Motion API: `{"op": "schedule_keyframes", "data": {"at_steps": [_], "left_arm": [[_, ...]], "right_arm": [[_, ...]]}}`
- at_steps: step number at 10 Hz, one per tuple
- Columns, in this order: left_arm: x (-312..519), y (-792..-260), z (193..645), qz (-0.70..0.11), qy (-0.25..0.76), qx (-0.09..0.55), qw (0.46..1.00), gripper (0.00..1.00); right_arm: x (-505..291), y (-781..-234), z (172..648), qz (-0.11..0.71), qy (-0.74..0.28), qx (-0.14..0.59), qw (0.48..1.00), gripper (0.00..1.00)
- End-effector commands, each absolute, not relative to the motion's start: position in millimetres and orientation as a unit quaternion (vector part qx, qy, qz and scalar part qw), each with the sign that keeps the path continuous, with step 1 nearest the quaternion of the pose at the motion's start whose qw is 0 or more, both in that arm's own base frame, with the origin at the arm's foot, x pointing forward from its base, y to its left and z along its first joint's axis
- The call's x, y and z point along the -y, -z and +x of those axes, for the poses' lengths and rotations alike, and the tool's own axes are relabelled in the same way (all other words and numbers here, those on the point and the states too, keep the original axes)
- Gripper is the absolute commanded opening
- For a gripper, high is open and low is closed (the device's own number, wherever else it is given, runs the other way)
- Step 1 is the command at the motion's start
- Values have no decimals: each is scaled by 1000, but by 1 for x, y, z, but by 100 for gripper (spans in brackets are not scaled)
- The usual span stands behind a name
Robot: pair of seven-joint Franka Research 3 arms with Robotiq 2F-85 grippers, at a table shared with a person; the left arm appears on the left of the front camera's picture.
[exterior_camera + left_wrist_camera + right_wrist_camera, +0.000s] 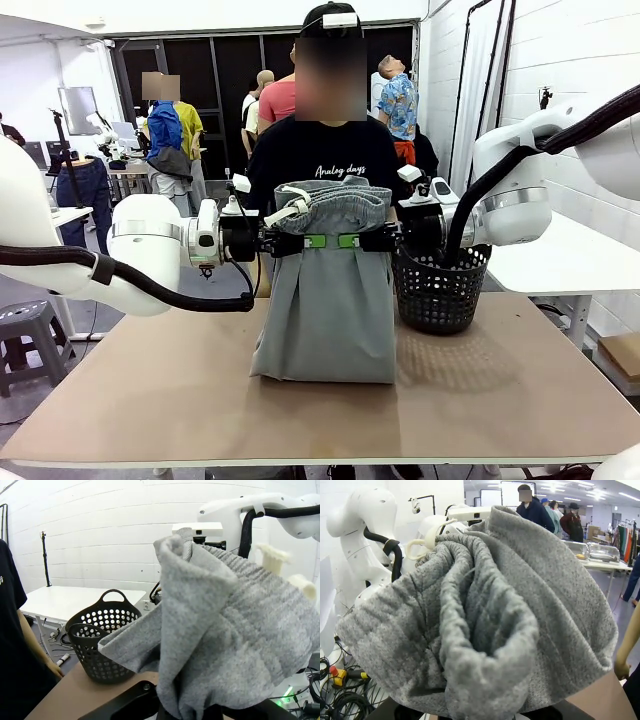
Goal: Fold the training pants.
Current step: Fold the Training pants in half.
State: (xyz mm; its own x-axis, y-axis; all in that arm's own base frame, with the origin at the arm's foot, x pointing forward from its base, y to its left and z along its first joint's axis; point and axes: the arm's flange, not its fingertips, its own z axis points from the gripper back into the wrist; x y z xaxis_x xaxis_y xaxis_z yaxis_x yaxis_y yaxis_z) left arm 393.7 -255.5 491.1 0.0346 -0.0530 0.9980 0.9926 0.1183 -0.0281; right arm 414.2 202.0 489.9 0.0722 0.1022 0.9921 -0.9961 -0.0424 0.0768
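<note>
You have the training pants (325, 300) hanging in the air over the middle of the counter (150, 400), held up at the waistband between both arms. The left claw (314, 241) reaches in from the left and the right claw (349, 241) from the right; their green pads meet almost tip to tip just under the bunched waistband, each claw clamped together on the grey fabric. Above the pads the gathered elastic top flops over in a soft heap, with a pale drawstring (288, 212) looping off its left side. Below them the legs drop straight down as one flat grey panel, and the bottom edge rests on the counter near the middle.

From your left wrist the pants (230, 630) crowd the right half of the picture, ribbed waistband uppermost, and the fingers themselves are buried under the cloth. From your right wrist the waistband (485, 630) rolls toward the lens in thick folds, again covering the fingers.

The black mesh basket (440, 288) stands on the counter just right of the hanging pants, apart from them, toward the far edge. A person in a black printed T-shirt (325, 155) stands at the far side, directly behind the pants.
</note>
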Motion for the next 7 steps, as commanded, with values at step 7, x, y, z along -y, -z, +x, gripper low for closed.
{"op": "schedule_keyframes", "data": {"at_steps": [7], "left_arm": [[255,-493,394,-464,473,506,552,0]], "right_arm": [[-202,-491,415,505,-515,445,531,0]]}}
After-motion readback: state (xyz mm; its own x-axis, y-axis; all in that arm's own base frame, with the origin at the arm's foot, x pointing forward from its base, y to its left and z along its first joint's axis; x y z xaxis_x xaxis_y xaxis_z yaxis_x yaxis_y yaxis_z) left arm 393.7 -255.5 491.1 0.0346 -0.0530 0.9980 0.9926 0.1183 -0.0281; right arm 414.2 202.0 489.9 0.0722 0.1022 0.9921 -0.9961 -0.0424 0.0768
